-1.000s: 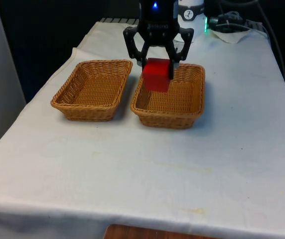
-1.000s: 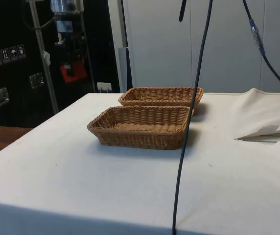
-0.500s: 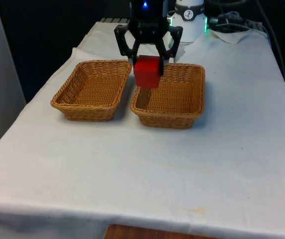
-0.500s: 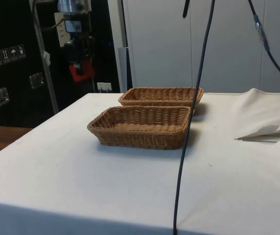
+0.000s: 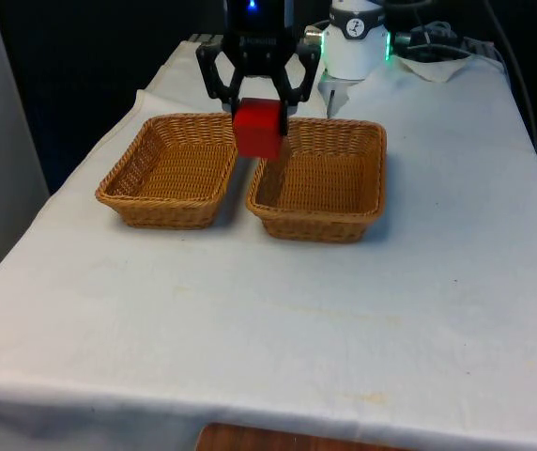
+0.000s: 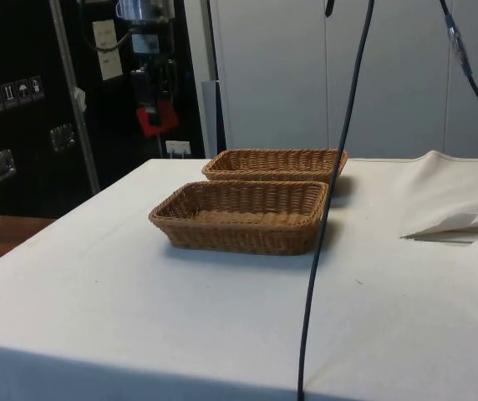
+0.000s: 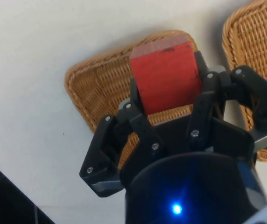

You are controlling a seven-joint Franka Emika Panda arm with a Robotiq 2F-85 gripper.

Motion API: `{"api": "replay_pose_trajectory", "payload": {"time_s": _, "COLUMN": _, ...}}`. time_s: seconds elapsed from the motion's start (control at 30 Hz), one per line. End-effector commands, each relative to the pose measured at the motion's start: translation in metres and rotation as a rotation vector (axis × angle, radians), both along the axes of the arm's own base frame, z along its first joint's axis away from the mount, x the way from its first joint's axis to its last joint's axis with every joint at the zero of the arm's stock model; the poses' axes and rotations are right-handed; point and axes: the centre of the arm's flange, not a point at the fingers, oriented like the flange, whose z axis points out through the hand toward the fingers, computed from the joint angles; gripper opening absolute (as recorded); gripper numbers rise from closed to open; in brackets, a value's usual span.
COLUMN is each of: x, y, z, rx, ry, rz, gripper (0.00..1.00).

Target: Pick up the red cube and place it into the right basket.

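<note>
My black gripper (image 5: 257, 129) is shut on the red cube (image 5: 258, 128) and holds it in the air. Seen from the front, the cube hangs over the gap between the two wicker baskets, at their near ends. The right basket (image 5: 367, 193) lies at the front view's right of the cube, the left basket (image 5: 132, 193) at its left. From the side, the gripper (image 6: 157, 119) carries the cube (image 6: 157, 118) well above both baskets. In the wrist view the cube (image 7: 166, 77) sits between the fingers (image 7: 138, 123), with one basket's rim (image 7: 80, 100) below it.
Crumpled white cloth and cables (image 5: 437, 52) lie at the table's far right corner. A thin black cable (image 6: 327, 192) hangs down through the side view. The white cloth (image 5: 278, 310) in front of the baskets is bare.
The gripper has carried the red cube towards the front view's left, from above the right basket to the gap between the baskets, and slightly further back. Its grip has not changed.
</note>
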Motion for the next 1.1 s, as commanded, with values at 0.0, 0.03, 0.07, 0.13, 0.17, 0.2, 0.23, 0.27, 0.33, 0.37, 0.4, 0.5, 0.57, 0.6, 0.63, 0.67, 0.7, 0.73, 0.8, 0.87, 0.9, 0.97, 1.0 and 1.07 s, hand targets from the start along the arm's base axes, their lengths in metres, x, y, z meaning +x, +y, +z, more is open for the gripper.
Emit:
{"api": "replay_pose_trajectory", "payload": {"time_s": 0.0, "x": -0.001, "y": -0.002, "z": 0.0, "rx": 0.0, "ry": -0.002, "rz": 0.0, "gripper": 0.06}}
{"api": "replay_pose_trajectory", "payload": {"time_s": 0.03, "x": -0.007, "y": -0.005, "z": 0.002, "rx": -0.009, "ry": -0.014, "rz": 0.004, "gripper": 0.06}}
{"api": "replay_pose_trajectory", "payload": {"time_s": 0.07, "x": -0.01, "y": -0.008, "z": 0.002, "rx": -0.009, "ry": -0.017, "rz": 0.006, "gripper": 0.06}}
{"api": "replay_pose_trajectory", "payload": {"time_s": 0.13, "x": -0.014, "y": -0.011, "z": 0.002, "rx": -0.01, "ry": -0.019, "rz": 0.008, "gripper": 0.06}}
{"api": "replay_pose_trajectory", "payload": {"time_s": 0.17, "x": -0.015, "y": -0.013, "z": 0.002, "rx": -0.011, "ry": -0.021, "rz": 0.007, "gripper": 0.06}}
{"api": "replay_pose_trajectory", "payload": {"time_s": 0.2, "x": -0.017, "y": -0.014, "z": 0.001, "rx": -0.012, "ry": -0.021, "rz": 0.009, "gripper": 0.06}}
{"api": "replay_pose_trajectory", "payload": {"time_s": 0.23, "x": -0.019, "y": -0.016, "z": 0.001, "rx": -0.013, "ry": -0.021, "rz": 0.01, "gripper": 0.06}}
{"api": "replay_pose_trajectory", "payload": {"time_s": 0.27, "x": -0.013, "y": -0.013, "z": -0.001, "rx": -0.004, "ry": -0.01, "rz": 0.007, "gripper": 0.06}}
{"api": "replay_pose_trajectory", "payload": {"time_s": 0.33, "x": -0.023, "y": -0.018, "z": 0.001, "rx": -0.015, "ry": -0.023, "rz": 0.011, "gripper": 0.06}}
{"api": "replay_pose_trajectory", "payload": {"time_s": 0.37, "x": -0.026, "y": -0.021, "z": 0.001, "rx": -0.017, "ry": -0.024, "rz": 0.013, "gripper": 0.06}}
{"api": "replay_pose_trajectory", "payload": {"time_s": 0.4, "x": -0.028, "y": -0.022, "z": 0.0, "rx": -0.017, "ry": -0.024, "rz": 0.015, "gripper": 0.06}}
{"api": "replay_pose_trajectory", "payload": {"time_s": 0.5, "x": -0.032, "y": -0.026, "z": -0.003, "rx": -0.019, "ry": -0.026, "rz": 0.023, "gripper": 0.06}}
{"api": "replay_pose_trajectory", "payload": {"time_s": 0.57, "x": -0.032, "y": -0.026, "z": -0.006, "rx": -0.012, "ry": -0.017, "rz": 0.024, "gripper": 0.06}}
{"api": "replay_pose_trajectory", "payload": {"time_s": 0.6, "x": -0.038, "y": -0.029, "z": -0.006, "rx": -0.019, "ry": -0.028, "rz": 0.03, "gripper": 0.06}}
{"api": "replay_pose_trajectory", "payload": {"time_s": 0.63, "x": -0.04, "y": -0.03, "z": -0.007, "rx": -0.019, "ry": -0.028, "rz": 0.031, "gripper": 0.06}}
{"api": "replay_pose_trajectory", "payload": {"time_s": 0.67, "x": -0.041, "y": -0.03, "z": -0.009, "rx": -0.019, "ry": -0.029, "rz": 0.033, "gripper": 0.06}}
{"api": "replay_pose_trajectory", "payload": {"time_s": 0.7, "x": -0.043, "y": -0.031, "z": -0.011, "rx": -0.018, "ry": -0.029, "rz": 0.036, "gripper": 0.06}}
{"api": "replay_pose_trajectory", "payload": {"time_s": 0.73, "x": -0.046, "y": -0.033, "z": -0.013, "rx": -0.018, "ry": -0.029, "rz": 0.04, "gripper": 0.06}}
{"api": "replay_pose_trajectory", "payload": {"time_s": 0.8, "x": -0.049, "y": -0.034, "z": -0.017, "rx": -0.017, "ry": -0.03, "rz": 0.045, "gripper": 0.06}}
{"api": "replay_pose_trajectory", "payload": {"time_s": 0.87, "x": -0.053, "y": -0.037, "z": -0.02, "rx": -0.017, "ry": -0.03, "rz": 0.052, "gripper": 0.06}}
{"api": "replay_pose_trajectory", "payload": {"time_s": 0.9, "x": -0.054, "y": -0.038, "z": -0.023, "rx": -0.014, "ry": -0.022, "rz": 0.051, "gripper": 0.06}}
{"api": "replay_pose_trajectory", "payload": {"time_s": 0.97, "x": -0.058, "y": -0.041, "z": -0.024, "rx": -0.02, "ry": -0.029, "rz": 0.062, "gripper": 0.06}}
{"api": "replay_pose_trajectory", "payload": {"time_s": 1.0, "x": -0.06, "y": -0.043, "z": -0.026, "rx": -0.021, "ry": -0.028, "rz": 0.065, "gripper": 0.06}}
{"api": "replay_pose_trajectory", "payload": {"time_s": 1.07, "x": -0.063, "y": -0.046, "z": -0.028, "rx": -0.024, "ry": -0.025, "rz": 0.07, "gripper": 0.06}}
